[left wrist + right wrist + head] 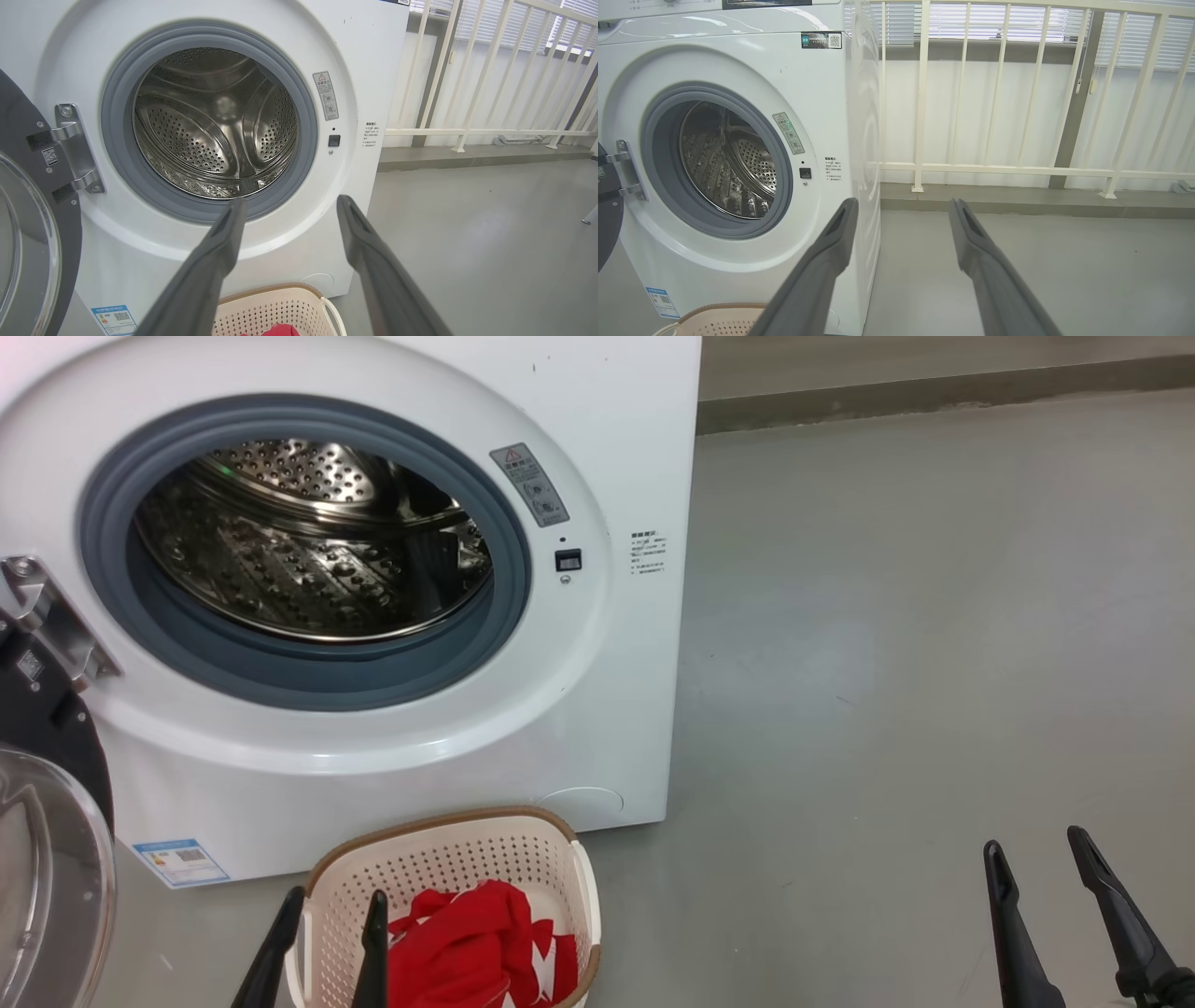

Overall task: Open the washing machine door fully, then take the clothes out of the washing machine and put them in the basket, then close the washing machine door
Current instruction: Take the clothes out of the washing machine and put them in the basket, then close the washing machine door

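Note:
The white washing machine [597, 448] stands with its door [47, 859] swung wide open to the left, glass bowl facing out. No fabric shows in its steel drum [308, 541]. The red clothes [476, 933] lie in the cream basket [439, 859] on the floor before the machine. My left gripper [336, 905] hangs open over the basket's near left rim, nothing between its fingers; in the left wrist view the left gripper [289, 205] points at the drum [215, 126], with the basket [275, 308] below. My right gripper [1036, 845] is open over bare floor at the lower right, also seen as the right gripper [901, 207] beside the machine's side.
Grey floor [934, 663] stretches to the right of the machine. A cream railing [1017, 168] with blinds behind it runs along the wall past the machine. The door's metal hinge [74, 149] sits at the opening's left.

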Motion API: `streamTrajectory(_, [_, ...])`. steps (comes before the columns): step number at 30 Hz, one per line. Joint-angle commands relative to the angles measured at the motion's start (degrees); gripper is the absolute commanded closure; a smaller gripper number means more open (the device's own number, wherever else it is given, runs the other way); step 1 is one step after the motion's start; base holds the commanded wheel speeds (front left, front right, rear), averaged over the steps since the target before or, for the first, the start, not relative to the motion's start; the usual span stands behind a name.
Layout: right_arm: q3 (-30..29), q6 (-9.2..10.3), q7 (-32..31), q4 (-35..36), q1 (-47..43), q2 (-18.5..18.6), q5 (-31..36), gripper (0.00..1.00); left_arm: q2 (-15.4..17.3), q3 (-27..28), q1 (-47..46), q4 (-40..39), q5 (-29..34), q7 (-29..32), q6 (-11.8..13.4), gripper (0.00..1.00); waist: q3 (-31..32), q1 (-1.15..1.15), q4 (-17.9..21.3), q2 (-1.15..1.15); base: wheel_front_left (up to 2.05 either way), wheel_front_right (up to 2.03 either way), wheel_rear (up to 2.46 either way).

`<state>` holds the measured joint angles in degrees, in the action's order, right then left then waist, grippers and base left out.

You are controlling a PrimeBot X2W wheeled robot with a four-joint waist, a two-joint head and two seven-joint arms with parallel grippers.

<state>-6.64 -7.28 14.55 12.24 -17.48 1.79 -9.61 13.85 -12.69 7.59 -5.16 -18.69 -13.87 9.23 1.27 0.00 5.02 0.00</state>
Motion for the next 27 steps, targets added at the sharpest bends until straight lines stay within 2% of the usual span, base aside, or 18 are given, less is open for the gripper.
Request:
streamTrajectory(1, [1.32,-0.21,-0.13,1.74,0.85,1.09,-0.14,0.0,0.95,2.16,-1.01,-1.73,0.18,-0.15,0.66,0.0,0.0,0.0,-0.22,0.0,0.0,0.0,0.0])
streamTrajectory(15, [1.65,-0.21,-0.44,2.11,0.89,1.09,-0.3,0.0,1.45,1.99,-1.32,-2.39,0.4,0.24,1.54,0.0,-0.85,0.0,-1.73,0.0,-0.12,0.09,0.03])
streamTrajectory(27, [1.64,-0.21,-0.4,1.86,1.13,1.09,-0.48,0.0,2.12,1.5,-1.59,-3.01,0.67,0.41,1.74,0.0,-1.47,0.0,-1.66,0.0,-1.42,1.31,0.11])
